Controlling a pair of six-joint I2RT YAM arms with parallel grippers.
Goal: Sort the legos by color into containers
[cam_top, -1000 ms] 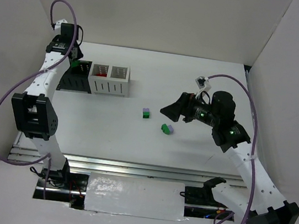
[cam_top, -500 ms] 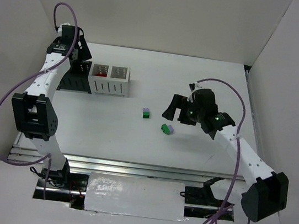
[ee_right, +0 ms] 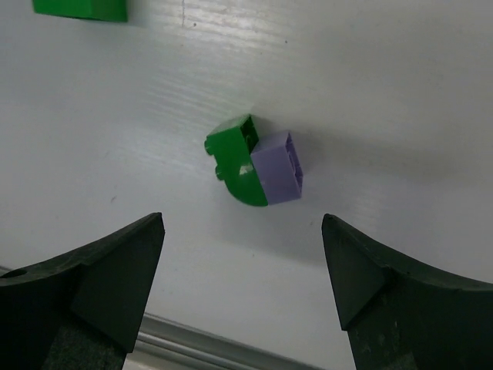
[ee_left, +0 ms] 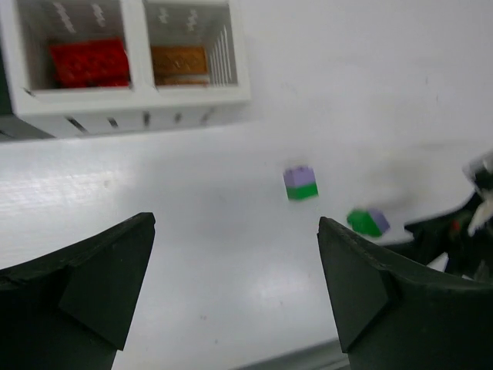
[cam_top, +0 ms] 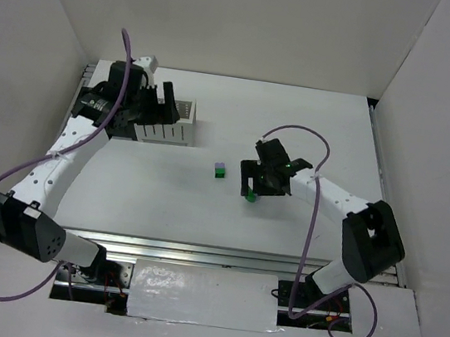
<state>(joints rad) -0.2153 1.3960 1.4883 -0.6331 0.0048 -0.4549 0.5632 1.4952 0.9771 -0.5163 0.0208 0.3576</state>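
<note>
A green and lavender lego pair (ee_right: 258,166) lies tipped on the table (cam_top: 314,131), just ahead of my right gripper (ee_right: 243,254), which hangs open above it (cam_top: 258,186). A second pair, lavender on green (ee_left: 300,183), sits further left (cam_top: 220,170). The white containers (ee_left: 139,96) hold a red lego (ee_left: 88,62) and an orange-brown plate (ee_left: 179,60). My left gripper (ee_left: 235,262) is open and empty, hovering by the white containers (cam_top: 160,102). The black container is mostly hidden under the left arm.
The table's metal front rail (cam_top: 196,252) runs along the near edge. White walls close in the back and both sides. The right arm's purple cable (cam_top: 313,206) loops above the table.
My left gripper has opened and swung right, from over the black container to beside the white ones. The right arm has reached down over the green and lavender pair.
</note>
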